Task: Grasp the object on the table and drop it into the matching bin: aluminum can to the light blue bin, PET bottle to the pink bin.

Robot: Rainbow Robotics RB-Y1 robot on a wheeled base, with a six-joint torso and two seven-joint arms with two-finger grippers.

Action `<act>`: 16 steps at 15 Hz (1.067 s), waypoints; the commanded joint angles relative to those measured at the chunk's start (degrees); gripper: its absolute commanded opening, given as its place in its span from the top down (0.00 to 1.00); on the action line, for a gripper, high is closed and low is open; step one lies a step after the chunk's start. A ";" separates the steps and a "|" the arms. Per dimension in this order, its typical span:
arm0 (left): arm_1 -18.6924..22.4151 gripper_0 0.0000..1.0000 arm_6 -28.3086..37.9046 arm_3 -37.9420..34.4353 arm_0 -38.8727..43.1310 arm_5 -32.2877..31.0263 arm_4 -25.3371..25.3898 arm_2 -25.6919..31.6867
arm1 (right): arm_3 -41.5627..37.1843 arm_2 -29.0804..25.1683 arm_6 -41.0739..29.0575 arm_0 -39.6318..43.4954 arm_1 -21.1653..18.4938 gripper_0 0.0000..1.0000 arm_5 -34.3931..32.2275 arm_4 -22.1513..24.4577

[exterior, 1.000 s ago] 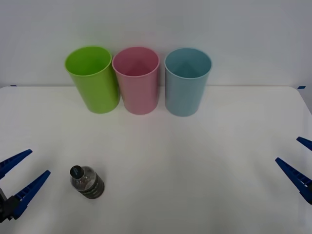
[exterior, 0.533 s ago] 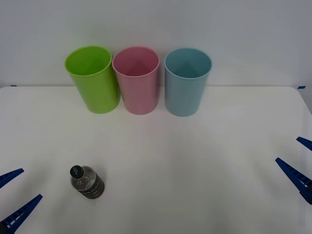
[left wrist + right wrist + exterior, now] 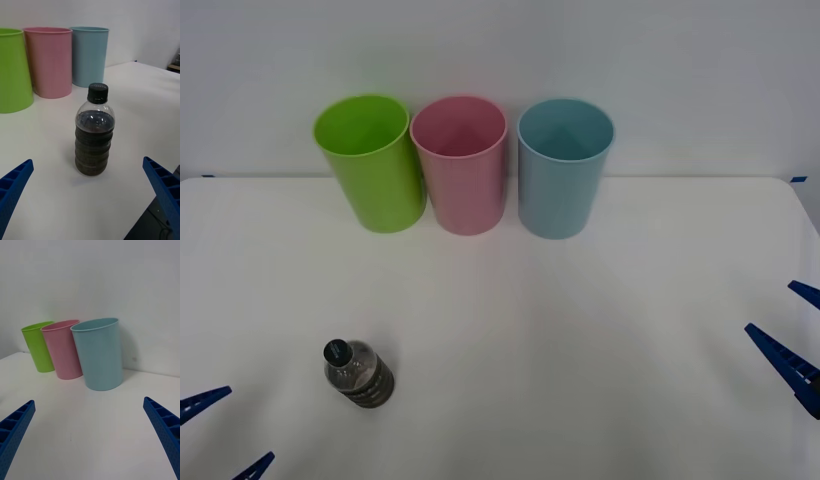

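The left gripper (image 3: 90,202) hangs low over the near left corner of the wide white table (image 3: 580,330), its blue ribbed fingers (image 3: 202,402) spread wide with nothing between them. Straight ahead of its open jaws stands the small clear plastic PET bottle (image 3: 94,131) with a black screw cap and dark label band, upright on the tabletop near the left part of the near edge, apart from both fingers. Its long axis is vertical, so a level closing from the sides would likely take it around the body.

The right gripper (image 3: 90,438) waits at the right edge of the table, fingers likewise spread and empty, well apart from the bottle; the left arm is clearly the nearer one.

Along the far edge stand three tall tapered plastic bins close together in a row: a lime green bin (image 3: 370,160), the pink bin (image 3: 460,165) in the middle, and the light blue bin (image 3: 565,165).
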 commanded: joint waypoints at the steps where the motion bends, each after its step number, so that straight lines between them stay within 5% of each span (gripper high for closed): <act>1: -0.01 0.00 -1.14 1.63 -0.09 0.16 -1.66 -0.42 | -0.01 0.00 0.00 0.00 0.00 0.00 0.00 0.00; 9: -0.45 0.00 -3.17 4.80 -3.16 2.89 -1.57 -6.57 | -0.01 0.00 0.00 0.00 0.00 0.00 0.00 0.00; 16: -0.71 0.00 -9.85 17.10 -14.68 2.97 -2.98 -10.79 | -0.01 0.00 0.00 0.00 0.00 0.00 0.00 0.00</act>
